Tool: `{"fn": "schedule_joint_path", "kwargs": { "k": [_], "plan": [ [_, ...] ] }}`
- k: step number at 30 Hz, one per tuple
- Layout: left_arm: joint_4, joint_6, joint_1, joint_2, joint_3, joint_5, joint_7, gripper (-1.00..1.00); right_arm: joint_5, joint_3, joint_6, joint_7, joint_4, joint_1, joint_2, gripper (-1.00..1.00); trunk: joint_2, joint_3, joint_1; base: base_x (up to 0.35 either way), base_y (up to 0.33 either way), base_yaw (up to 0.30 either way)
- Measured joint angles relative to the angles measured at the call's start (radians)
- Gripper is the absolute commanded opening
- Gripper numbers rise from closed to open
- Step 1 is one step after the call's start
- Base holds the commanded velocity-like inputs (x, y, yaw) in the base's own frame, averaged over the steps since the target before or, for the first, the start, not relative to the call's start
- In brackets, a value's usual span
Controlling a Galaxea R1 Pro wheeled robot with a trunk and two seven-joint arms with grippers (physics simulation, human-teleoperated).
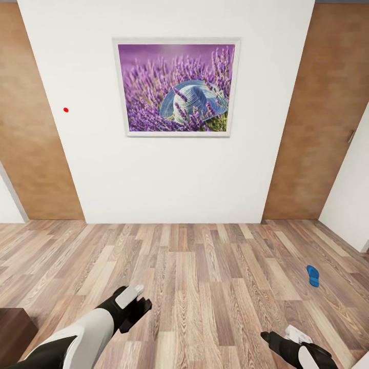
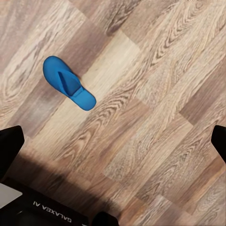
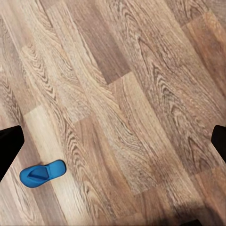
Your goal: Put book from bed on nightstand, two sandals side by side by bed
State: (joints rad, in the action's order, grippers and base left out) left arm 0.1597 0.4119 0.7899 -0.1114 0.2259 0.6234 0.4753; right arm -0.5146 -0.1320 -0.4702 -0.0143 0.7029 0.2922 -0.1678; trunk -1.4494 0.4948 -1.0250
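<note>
One bright blue sandal [image 1: 313, 275] lies on the wood floor at the right, well ahead of my right gripper [image 1: 272, 339]. The right wrist view has a blue sandal [image 3: 42, 173] flat on the planks, far below the right gripper [image 3: 113, 141], whose black fingertips [image 3: 9, 146] stand wide apart and empty. In the left wrist view a blue sandal [image 2: 69, 83] lies strap-up on the floor beneath the open, empty left gripper [image 2: 113, 143]. My left gripper [image 1: 136, 308] hangs low at the left. The book, the bed and the nightstands are out of view.
A white wall with a framed lavender picture [image 1: 177, 87] faces me, with brown wooden doors at the left [image 1: 25, 128] and right [image 1: 323, 128]. A dark-brown wooden corner [image 1: 13, 333] juts in at the lower left. A white wall edge [image 1: 353, 205] stands at the right.
</note>
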Motion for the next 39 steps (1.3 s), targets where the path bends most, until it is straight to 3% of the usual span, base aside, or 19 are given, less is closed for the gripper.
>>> {"fn": "schedule_joint_path", "kwargs": {
  "k": [8, 15, 27, 39],
  "plan": [
    [-0.003, -0.003, 0.0, -0.003, 0.003, 0.002, 0.005, 1.0, 0.0, 0.001, -0.001, -0.001, 0.0, 0.0, 0.0, 1.0, 0.0, 0.0, 0.0, 0.0, 0.0, 0.0],
    [-0.008, -0.004, 0.0, -0.003, 0.01, 0.003, 0.008, 1.0, 0.0, 0.001, -0.002, -0.001, 0.001, 0.0, 0.0, 1.0, -0.049, 0.022, -0.027, 0.0, 0.0, 0.0],
    [-0.043, -0.007, -0.001, 0.022, 0.103, 0.015, 0.011, 1.0, 0.0, 0.003, -0.006, -0.001, 0.004, 0.0, 0.004, 1.0, -0.133, 0.06, -0.073, 0.0, 0.0, 0.0],
    [-0.05, -0.017, -0.003, 0.033, 0.122, 0.019, 0.011, 1.0, -0.002, 0.003, -0.047, -0.003, 0.007, 0.0, 0.011, 1.0, -0.217, 0.097, -0.119, 0.0, 0.0, 0.0]
  ]
}}
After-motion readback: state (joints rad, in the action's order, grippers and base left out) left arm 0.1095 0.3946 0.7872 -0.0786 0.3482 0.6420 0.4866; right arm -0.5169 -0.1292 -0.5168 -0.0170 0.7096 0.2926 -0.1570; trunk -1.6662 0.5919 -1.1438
